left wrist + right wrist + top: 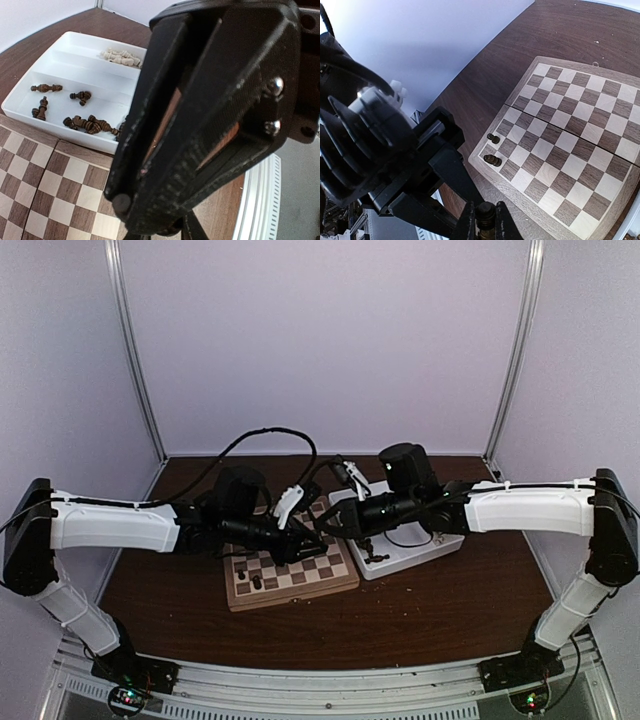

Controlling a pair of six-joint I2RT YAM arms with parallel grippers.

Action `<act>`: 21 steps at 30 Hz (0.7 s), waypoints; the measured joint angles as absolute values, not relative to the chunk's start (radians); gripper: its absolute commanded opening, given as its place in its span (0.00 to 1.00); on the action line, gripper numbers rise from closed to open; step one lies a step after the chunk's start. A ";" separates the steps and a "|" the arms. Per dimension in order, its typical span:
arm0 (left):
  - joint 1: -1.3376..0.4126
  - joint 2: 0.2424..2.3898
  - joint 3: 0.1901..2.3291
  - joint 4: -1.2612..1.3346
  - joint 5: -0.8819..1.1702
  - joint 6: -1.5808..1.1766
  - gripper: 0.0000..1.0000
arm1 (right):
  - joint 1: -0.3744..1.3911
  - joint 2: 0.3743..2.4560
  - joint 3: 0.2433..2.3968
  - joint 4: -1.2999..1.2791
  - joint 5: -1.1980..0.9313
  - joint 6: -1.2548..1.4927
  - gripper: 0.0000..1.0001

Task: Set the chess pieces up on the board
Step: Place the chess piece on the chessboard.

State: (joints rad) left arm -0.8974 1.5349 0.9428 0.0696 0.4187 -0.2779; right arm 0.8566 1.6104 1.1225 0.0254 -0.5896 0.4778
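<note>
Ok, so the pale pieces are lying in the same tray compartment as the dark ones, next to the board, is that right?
Not quite: in the left wrist view the pale pieces lie in their own compartment of the tray, the dark pieces in one nearer the board. The tray is next to the board.

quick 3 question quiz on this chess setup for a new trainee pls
1. True or false: no pieces stand on the board.
2. What is between the fingers of the right gripper? A) a dark chess piece B) a cream piece C) nothing
3. Fill in: the cream pieces lie in the white ____.
Key: 1 false, two dark pieces stand near one corner; 2 A; 3 tray.
</note>
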 measured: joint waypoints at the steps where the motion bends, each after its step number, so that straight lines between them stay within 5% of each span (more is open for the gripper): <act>1: -0.897 1.535 0.943 0.069 0.416 -0.278 0.18 | 0.857 1.610 1.122 0.025 -0.587 0.476 0.00; 5: -0.899 1.528 0.938 0.068 0.387 -0.278 0.18 | 0.857 1.610 1.122 0.027 -0.575 0.469 0.00; 21: -0.897 1.501 0.903 0.078 0.325 -0.303 0.46 | 0.858 1.580 1.069 0.027 -0.454 0.426 0.00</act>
